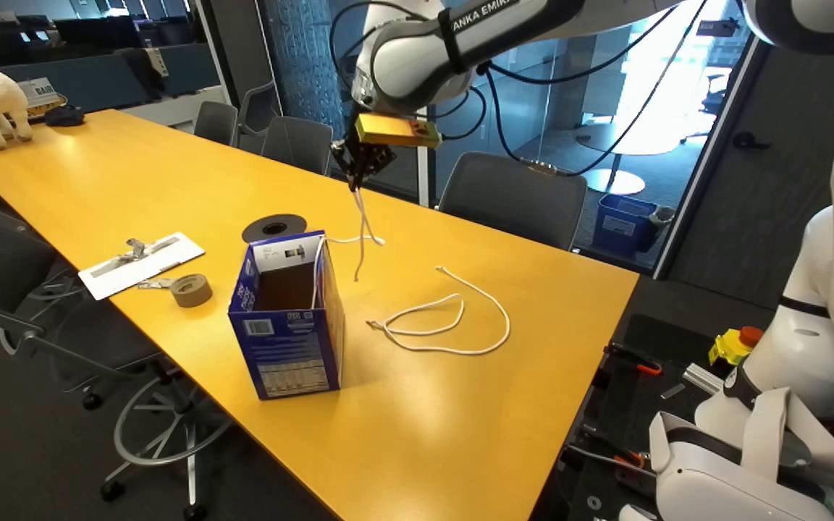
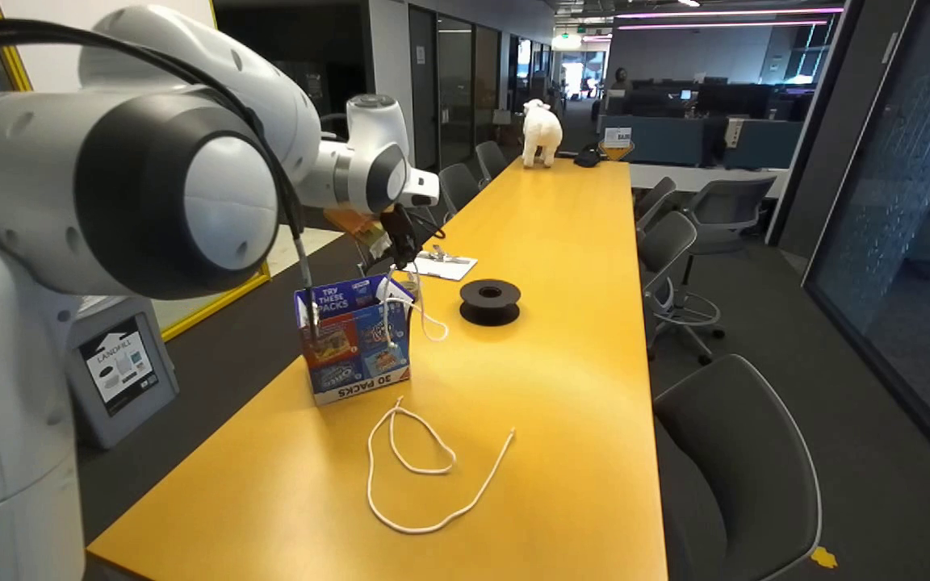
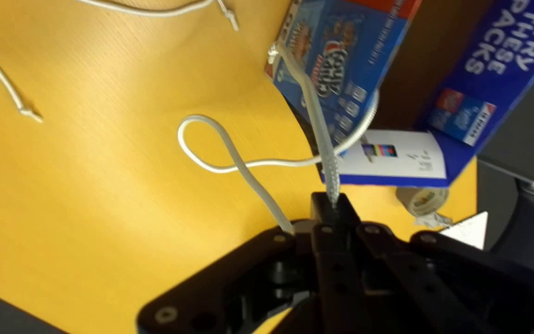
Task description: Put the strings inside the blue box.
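1. Gripper (image 1: 354, 187), higher than the blue box (image 1: 290, 354) and off to one side of its mouth; the fingertips are pressed together, with no gap that I can see beyond the cord's own thickness, and they pinch the held string (image 3: 316, 113).

2. Held string, partly delivered: one length runs over the rim and down inside the box, a loop sags beside the box, and a knotted end hangs outside.

3. Second string (image 1: 453, 352), on the table (image 1: 417, 441) near the box, well apart from the gripper, lying in a loose curve.

4. Blue box, upright on the table, mouth upward. Its floor is in shadow from where I stand; whether any cord lies there I cannot tell.

5. Stage of the task, as I judge it: begun, and less than half done. Done: a string is gripped and one part of it is inside. Left: the rest of that string must go over the rim and be released, then the second string must be lifted and put in.

6. Count: strings in sight, two (one gripped, one on the table); blue box, one; gripper, one; black spool (image 2: 489, 313), one; tape roll (image 1: 191, 291), one; clipboard (image 1: 109, 282), one.
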Motion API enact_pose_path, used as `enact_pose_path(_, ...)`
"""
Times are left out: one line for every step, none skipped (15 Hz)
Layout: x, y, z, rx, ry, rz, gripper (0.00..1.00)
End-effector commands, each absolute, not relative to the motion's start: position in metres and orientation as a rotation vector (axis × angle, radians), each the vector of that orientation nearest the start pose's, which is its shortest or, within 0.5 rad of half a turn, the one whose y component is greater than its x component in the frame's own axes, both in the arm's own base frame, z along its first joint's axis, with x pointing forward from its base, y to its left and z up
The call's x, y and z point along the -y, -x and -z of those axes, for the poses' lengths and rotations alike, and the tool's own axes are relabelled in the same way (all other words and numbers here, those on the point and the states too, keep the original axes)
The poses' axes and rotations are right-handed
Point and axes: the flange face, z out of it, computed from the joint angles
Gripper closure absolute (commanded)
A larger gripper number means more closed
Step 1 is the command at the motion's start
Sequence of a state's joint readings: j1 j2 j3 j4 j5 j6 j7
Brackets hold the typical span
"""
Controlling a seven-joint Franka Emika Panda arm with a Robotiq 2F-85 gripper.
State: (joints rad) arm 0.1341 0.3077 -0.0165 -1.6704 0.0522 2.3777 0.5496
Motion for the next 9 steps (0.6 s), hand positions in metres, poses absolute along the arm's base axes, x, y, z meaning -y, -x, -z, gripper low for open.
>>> enact_pose_path(-0.114, -0.688, -0.54, -0.713, 2.812, 0.683, 0.97)
enact_pose_path(-0.125, -0.689, -0.555, -0.725, 2.804, 0.723, 0.97)
enact_pose_path(-0.136, -0.691, -0.569, -0.736, 2.794, 0.764, 0.97)
enact_pose_path(-0.147, -0.692, -0.581, -0.749, 2.782, 0.797, 0.97)
enact_pose_path(-0.155, -0.692, -0.59, -0.756, 2.777, 0.822, 0.97)
enact_pose_path(-0.166, -0.693, -0.599, -0.755, 2.767, 0.844, 0.97)
enact_pose_path(-0.177, -0.694, -0.603, -0.745, 2.765, 0.856, 0.97)
enact_pose_path(-0.187, -0.696, -0.606, -0.734, 2.765, 0.863, 0.97)
enact_pose_path(-0.197, -0.698, -0.606, -0.723, 2.771, 0.86, 0.97)
